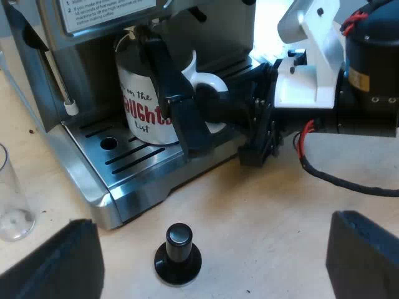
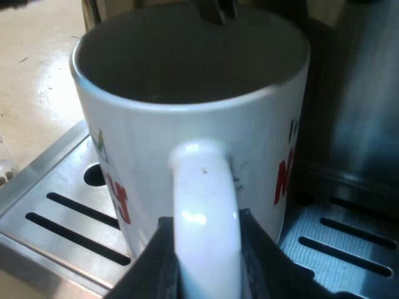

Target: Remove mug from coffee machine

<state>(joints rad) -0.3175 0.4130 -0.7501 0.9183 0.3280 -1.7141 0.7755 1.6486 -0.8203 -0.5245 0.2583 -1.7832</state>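
A white mug point(image 1: 138, 93) with red lettering stands on the espresso machine's drip tray point(image 1: 134, 163), under the spouts. My right gripper point(image 1: 198, 99) reaches in from the side, its black fingers either side of the mug's handle point(image 1: 209, 81). In the right wrist view the handle point(image 2: 206, 205) sits squeezed between both fingers point(image 2: 159, 261), so the right gripper point(image 2: 206, 252) is shut on it. The mug point(image 2: 187, 81) looks empty inside. My left gripper point(image 1: 212, 249) hangs open over the table in front of the machine, above a tamper.
A tamper with a black knob point(image 1: 178, 252) stands on the table before the drip tray. A measuring glass point(image 1: 12, 199) stands beside the machine point(image 1: 93, 18). A thin steam wand point(image 1: 67, 103) hangs near the mug. The slotted tray point(image 2: 56, 212) runs around the mug's base.
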